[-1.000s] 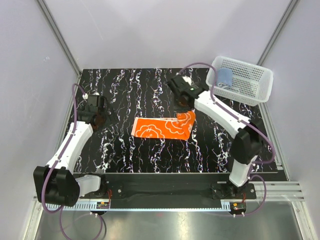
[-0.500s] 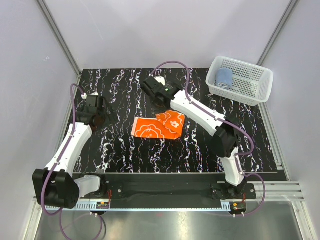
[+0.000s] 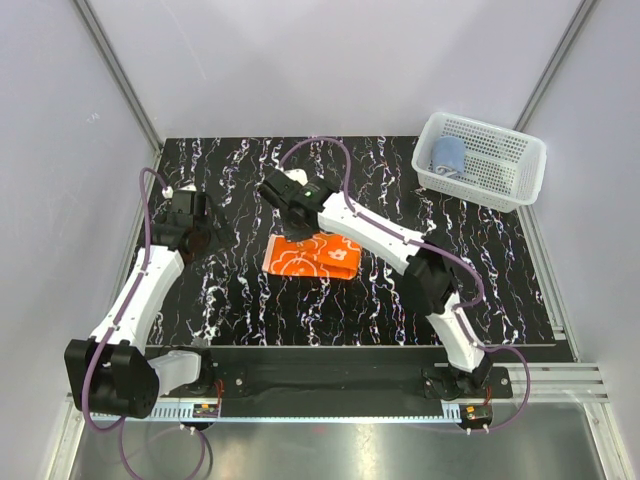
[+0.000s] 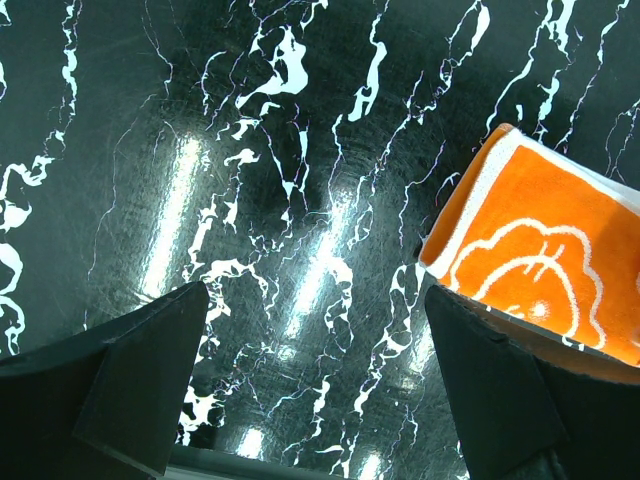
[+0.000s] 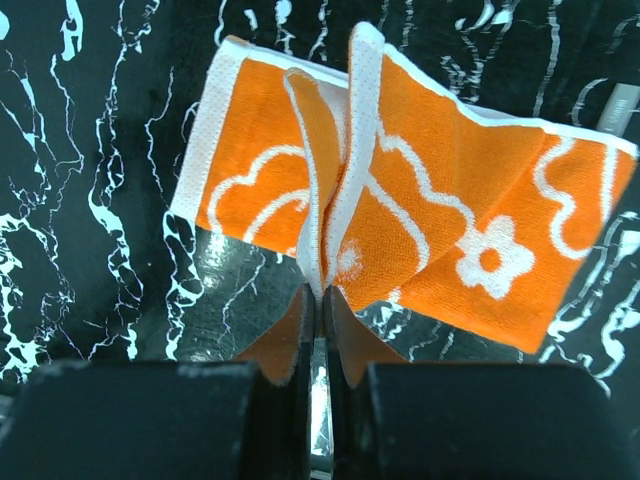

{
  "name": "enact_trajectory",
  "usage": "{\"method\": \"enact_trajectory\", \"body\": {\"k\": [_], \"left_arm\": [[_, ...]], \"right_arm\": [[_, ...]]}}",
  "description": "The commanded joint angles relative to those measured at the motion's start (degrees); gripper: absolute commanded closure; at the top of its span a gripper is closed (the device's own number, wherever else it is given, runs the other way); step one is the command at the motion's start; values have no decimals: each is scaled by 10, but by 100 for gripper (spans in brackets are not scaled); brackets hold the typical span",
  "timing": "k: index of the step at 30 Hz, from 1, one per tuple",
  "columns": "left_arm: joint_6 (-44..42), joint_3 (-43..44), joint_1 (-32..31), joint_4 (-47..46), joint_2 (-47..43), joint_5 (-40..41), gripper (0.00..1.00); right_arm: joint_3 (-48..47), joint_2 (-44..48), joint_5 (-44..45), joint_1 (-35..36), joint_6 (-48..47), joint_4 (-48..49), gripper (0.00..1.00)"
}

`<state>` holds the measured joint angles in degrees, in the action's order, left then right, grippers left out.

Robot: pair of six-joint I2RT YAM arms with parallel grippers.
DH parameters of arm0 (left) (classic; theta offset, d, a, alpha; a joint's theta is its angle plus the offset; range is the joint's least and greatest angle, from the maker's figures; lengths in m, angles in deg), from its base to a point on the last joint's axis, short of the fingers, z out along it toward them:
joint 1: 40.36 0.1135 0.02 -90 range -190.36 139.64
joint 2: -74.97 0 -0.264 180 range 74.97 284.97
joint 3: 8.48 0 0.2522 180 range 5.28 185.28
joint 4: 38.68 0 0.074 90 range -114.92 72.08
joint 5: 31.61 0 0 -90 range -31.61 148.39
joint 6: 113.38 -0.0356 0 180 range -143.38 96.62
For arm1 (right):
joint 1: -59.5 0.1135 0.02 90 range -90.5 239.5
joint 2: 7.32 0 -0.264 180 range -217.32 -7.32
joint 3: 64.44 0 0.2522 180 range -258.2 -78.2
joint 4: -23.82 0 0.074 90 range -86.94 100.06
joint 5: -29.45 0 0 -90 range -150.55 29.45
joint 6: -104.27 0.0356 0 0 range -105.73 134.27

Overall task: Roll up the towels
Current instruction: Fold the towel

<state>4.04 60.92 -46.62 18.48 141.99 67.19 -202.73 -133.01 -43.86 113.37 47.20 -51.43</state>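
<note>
Pinching a raised fold of the orange towel (image 5: 430,225), the right gripper (image 5: 318,292) has its fingers clamped together on the cloth's white edge. The towel lies partly doubled over at the centre of the top view on a glossy black table (image 3: 240,165) with white marble veins; glare streaks show in the wrist views. Left gripper (image 4: 320,345): fingers apart, nothing held, the towel's corner at the right of its frame. The blue towel (image 3: 449,153), rolled, sits in a white mesh basket (image 3: 522,176) at upper right. Pale lilac walls (image 3: 330,60) and aluminium posts (image 3: 115,70) close in the back.

Orange towel (image 4: 540,265) at right, black marbled table (image 4: 250,150), end effector (image 4: 315,300) parted
</note>
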Motion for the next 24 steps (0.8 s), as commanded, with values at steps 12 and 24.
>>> {"method": "enact_trajectory", "body": {"k": [12,24], "left_arm": [[-6,-3,4,-18,-18,-11,3],[-7,-4,4,-18,-17,-16,3]], "right_arm": [[-70,-78,-32,25,24,30,100],[-79,-105,-44,35,39,54,98]]}}
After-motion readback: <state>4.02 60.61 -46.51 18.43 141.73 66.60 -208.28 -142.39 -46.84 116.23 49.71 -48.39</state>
